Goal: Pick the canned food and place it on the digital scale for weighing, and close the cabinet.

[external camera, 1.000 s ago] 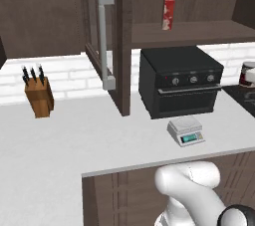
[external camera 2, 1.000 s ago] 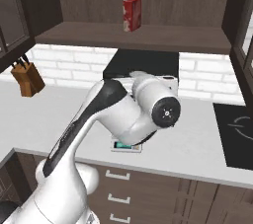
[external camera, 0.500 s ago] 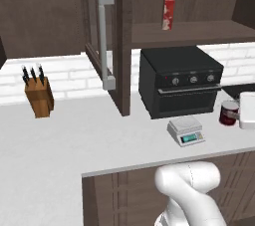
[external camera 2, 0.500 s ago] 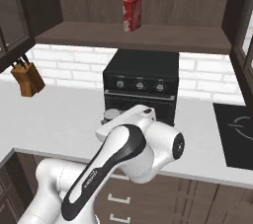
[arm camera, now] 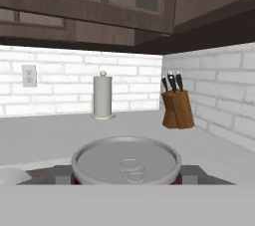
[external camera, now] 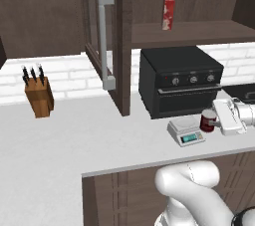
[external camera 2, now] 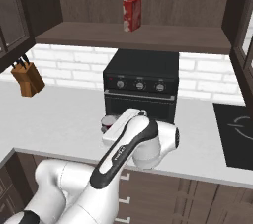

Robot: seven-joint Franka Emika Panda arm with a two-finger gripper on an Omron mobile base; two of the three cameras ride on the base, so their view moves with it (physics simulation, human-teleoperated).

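The canned food (external camera: 207,120) is a short dark-red can with a silvery top. It hangs just right of the digital scale (external camera: 185,131), close over the counter. My gripper (external camera: 211,120) reaches in from the right and is shut on it. In the hand view the can's lid (arm camera: 126,162) sits between my two fingertips (arm camera: 62,174). From the right base view the can (external camera 2: 105,121) peeks out behind my hand (external camera 2: 120,127). The cabinet door (external camera: 105,46), dark wood with a grey bar handle, stands open toward me.
A black oven (external camera: 179,78) stands right behind the scale. A red-and-white box (external camera: 168,13) is on the shelf above. A knife block (external camera: 39,94) sits at the far left, and a paper towel roll (arm camera: 102,95) by the wall. A dark cooktop (external camera 2: 239,134) lies to the right.
My arm has swung the can down and to the left, from high at the right by the oven to just beside the scale. The cabinet door has not moved.
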